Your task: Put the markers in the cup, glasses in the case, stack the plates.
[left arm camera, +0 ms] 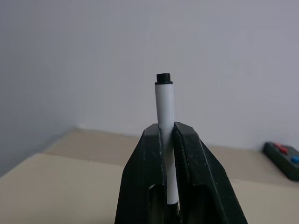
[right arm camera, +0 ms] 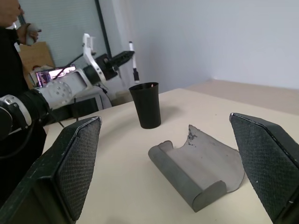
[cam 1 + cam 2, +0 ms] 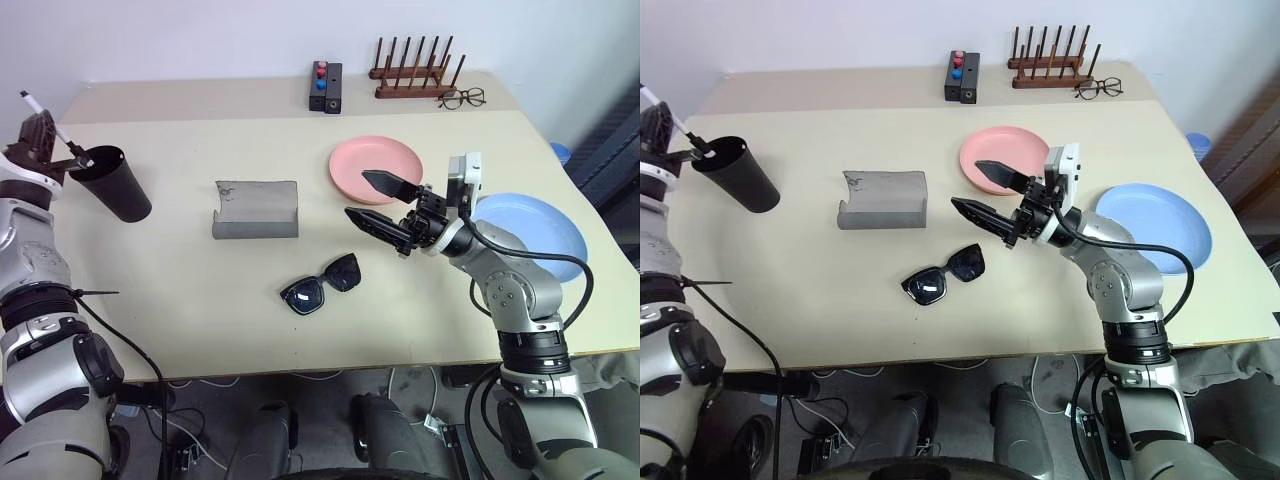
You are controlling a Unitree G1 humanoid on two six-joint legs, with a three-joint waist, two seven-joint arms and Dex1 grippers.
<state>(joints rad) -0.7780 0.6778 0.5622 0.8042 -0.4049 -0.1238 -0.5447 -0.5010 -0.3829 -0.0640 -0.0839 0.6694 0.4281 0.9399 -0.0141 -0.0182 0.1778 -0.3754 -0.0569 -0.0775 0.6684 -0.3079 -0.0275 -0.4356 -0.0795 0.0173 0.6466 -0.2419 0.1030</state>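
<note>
A marker (image 1: 164,116), white with a black end, is pinched between the pressed-together fingers of the left gripper (image 3: 45,135), held at the table's (image 3: 180,320) far left edge with its lower tip at the rim of the cup (image 3: 112,182). The cup stands on the table just beside that gripper. The right gripper (image 3: 382,201) hovers with its fingers spread wide and nothing between them, over the table between the pink plate (image 3: 375,168) and the glasses (image 3: 321,283). The blue plate (image 3: 540,230) lies apart to the right. The grey case (image 3: 256,210) sits open near the middle, between cup and pink plate, with the glasses lying in front of it.
</note>
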